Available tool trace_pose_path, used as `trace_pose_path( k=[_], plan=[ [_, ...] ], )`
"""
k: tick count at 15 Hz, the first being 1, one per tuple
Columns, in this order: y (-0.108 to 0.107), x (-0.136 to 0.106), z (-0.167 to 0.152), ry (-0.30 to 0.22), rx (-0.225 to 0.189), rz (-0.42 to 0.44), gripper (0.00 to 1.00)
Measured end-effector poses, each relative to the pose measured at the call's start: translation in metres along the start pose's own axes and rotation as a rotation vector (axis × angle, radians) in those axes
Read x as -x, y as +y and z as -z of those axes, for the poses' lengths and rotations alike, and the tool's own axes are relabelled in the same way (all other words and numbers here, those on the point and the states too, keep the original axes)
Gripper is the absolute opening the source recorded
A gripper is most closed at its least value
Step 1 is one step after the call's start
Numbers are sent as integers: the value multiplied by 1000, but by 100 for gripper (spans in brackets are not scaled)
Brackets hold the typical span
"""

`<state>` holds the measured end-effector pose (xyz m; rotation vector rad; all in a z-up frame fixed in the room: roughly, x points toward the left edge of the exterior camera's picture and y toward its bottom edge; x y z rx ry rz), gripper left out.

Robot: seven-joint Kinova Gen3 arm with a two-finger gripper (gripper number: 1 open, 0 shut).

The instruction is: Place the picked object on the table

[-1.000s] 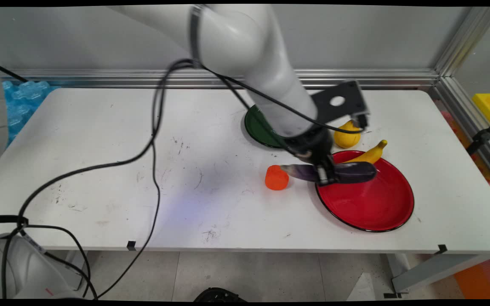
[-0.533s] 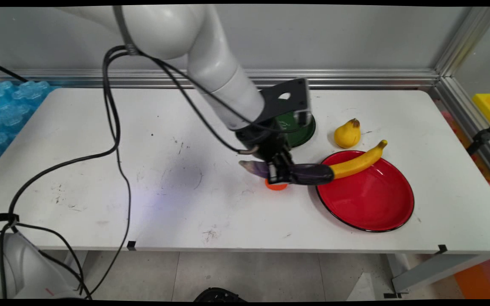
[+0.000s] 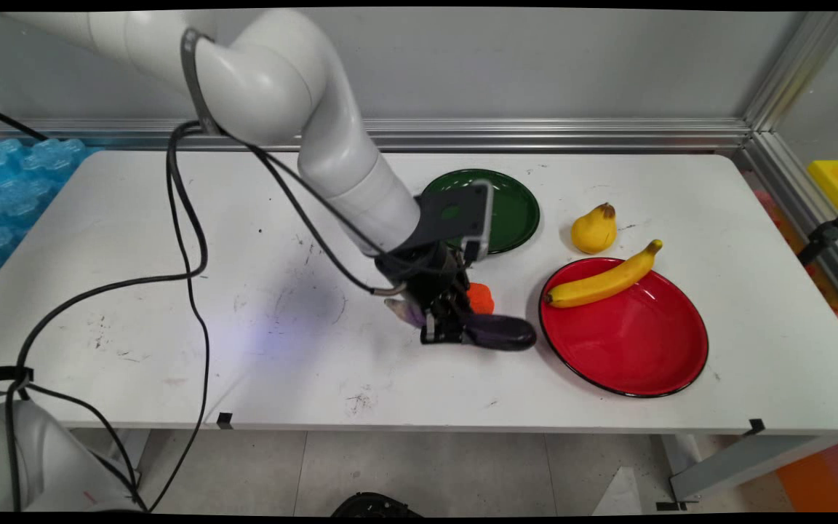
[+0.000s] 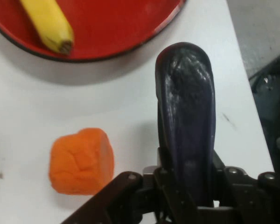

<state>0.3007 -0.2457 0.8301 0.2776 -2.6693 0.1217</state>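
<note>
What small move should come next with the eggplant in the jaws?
Probably lower a little and open: the gripper holds the eggplant low over bare table, beside the orange block and clear of the red plate.

I counted one dark purple eggplant (image 3: 495, 331), one small orange block (image 3: 480, 297), one banana (image 3: 602, 279) and one yellow pear (image 3: 593, 228) on the single white table (image 3: 172, 291). There were two plates in all, one red plate (image 3: 630, 349) and one green plate (image 3: 510, 211). I saw one arm carrying one gripper (image 3: 442, 327), and several black cables (image 3: 186, 240) hung from it, though I could not count those exactly.
</note>
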Motion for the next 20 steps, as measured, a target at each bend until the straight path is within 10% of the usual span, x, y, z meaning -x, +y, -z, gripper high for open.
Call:
trace_pose_path(
  k=[12, 13, 20],
  plan=[
    [0, 11, -62, -11, 31, -11, 0],
    [0, 11, -66, -10, 32, -12, 100],
    [1, 10, -71, 11, 35, -20, 100]
  ],
)
